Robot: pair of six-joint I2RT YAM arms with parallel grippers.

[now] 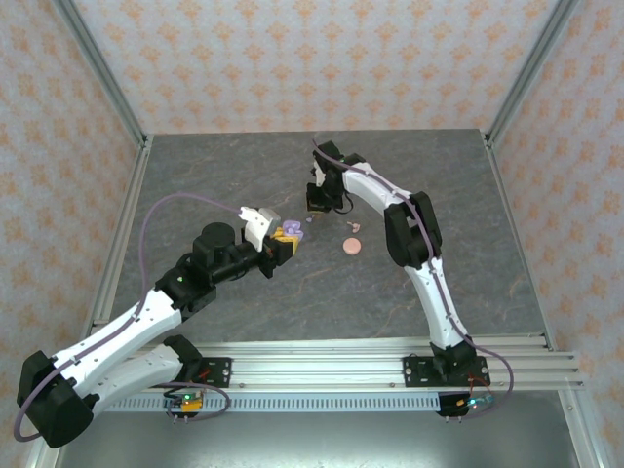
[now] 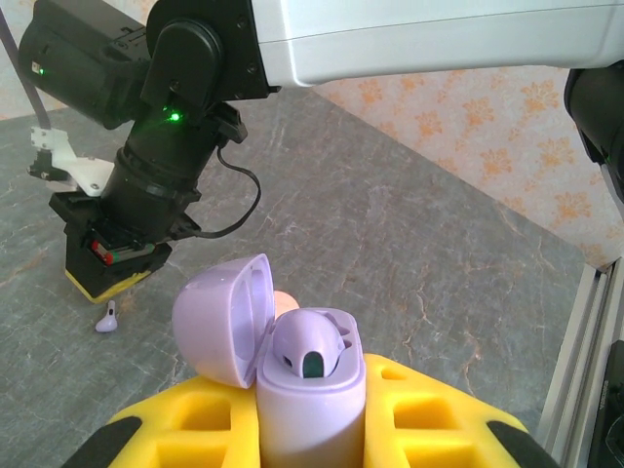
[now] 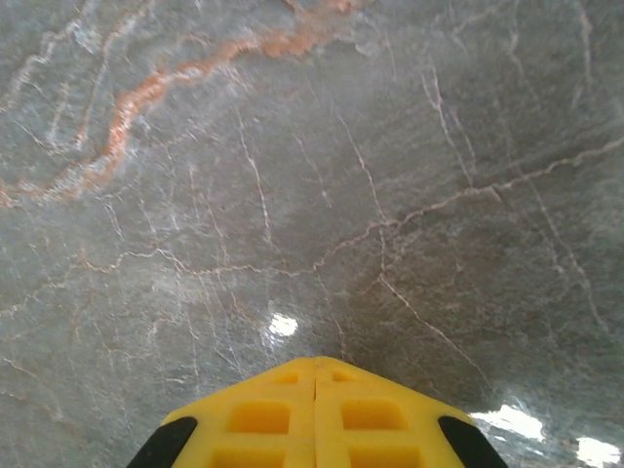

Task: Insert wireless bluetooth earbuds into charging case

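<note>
The purple case (image 2: 312,390) is open, lid flipped back, clamped between the left gripper's (image 1: 287,234) yellow fingers. The left wrist cam shows one purple earbud (image 2: 107,318) on the table (image 2: 439,263) right beside the right gripper (image 3: 315,375), fingers pressed together, holding nothing. The top cam adds a pink disc (image 1: 349,246) nearby.

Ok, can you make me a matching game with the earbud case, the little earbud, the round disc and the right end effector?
Things:
1. case
2. earbud
3. disc
4. right end effector

Clues:
A. shut, nothing in it
B. pink, lying flat
C. lid open, gripped by the left end effector
D. tiny, purple, lying loose

Pairs: 1-C, 2-D, 3-B, 4-A
</note>
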